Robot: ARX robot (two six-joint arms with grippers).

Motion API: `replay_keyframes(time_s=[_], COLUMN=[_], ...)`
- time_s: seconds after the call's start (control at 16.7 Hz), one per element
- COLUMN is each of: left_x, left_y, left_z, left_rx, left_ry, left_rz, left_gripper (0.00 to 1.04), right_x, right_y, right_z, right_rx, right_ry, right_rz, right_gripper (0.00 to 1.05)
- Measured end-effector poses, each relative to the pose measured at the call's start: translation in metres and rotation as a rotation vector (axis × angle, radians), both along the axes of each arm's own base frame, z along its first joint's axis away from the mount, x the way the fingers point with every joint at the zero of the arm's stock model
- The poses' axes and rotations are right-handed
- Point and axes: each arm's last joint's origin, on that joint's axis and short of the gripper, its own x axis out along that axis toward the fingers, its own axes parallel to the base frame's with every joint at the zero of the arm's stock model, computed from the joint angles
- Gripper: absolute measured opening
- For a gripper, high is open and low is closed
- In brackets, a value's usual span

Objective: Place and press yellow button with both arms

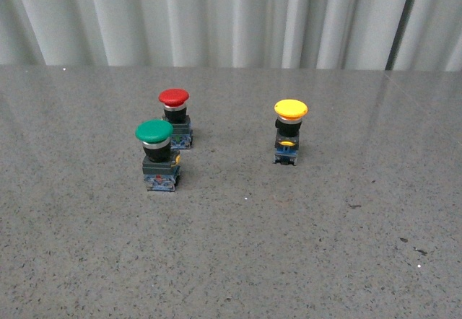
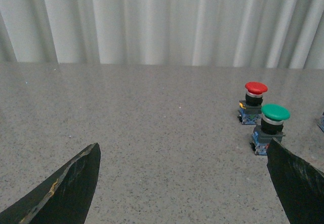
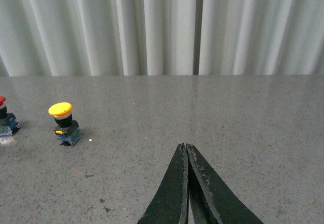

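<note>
Two claws, both empty. L claw [image 2: 182, 183]: fingers [image 2: 66, 188] spread wide apart over bare table, nothing between them. R claw [image 3: 187, 155]: fingertips [image 3: 177, 183] pressed together, holding nothing, above bare table well away from the buttons.

Yellow button [image 1: 290, 130] stands upright on the table, right of centre in front view, alone and well apart from the other two. Green button [image 1: 157, 153] and red button [image 1: 175, 117] sit near each other on the left, green nearer the robot, red just behind it; both upright. No arm shows in front view.

Table [image 1: 303, 254]: grey speckled stone-look top, slightly glossy, few small dark flecks at right. Behind it a pleated white-grey curtain [image 1: 231, 16] spans the whole back w/ one dark gap at right.
</note>
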Motion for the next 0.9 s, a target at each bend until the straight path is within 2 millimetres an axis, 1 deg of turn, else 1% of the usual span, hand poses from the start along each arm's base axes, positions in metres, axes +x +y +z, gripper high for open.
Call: replay_keyframes(time_s=[0.18,0.48,0.6,0.9], left_x=[0.0,0.0,0.0,0.0], left_y=[0.0,0.0,0.0,0.0], left_z=[0.0,0.0,0.0,0.0], left_rx=[0.0,0.0,0.0,0.0], left_ry=[0.0,0.0,0.0,0.0], left_rz=[0.0,0.0,0.002,0.001], left_gripper=[0.98,0.98,0.98,0.98], right_x=[0.001,0.001,0.0,0.0], right_y=[0.0,0.0,0.0,0.0], right_z=[-0.007,-0.011,-0.021,-0.02], right_rx=[0.0,0.0,-0.001,-0.001], right_ry=[0.018,0.014,0.017,0.008], right_rz=[0.0,0.0,0.001,0.0], right_gripper=[0.02,0.02,0.02,0.02])
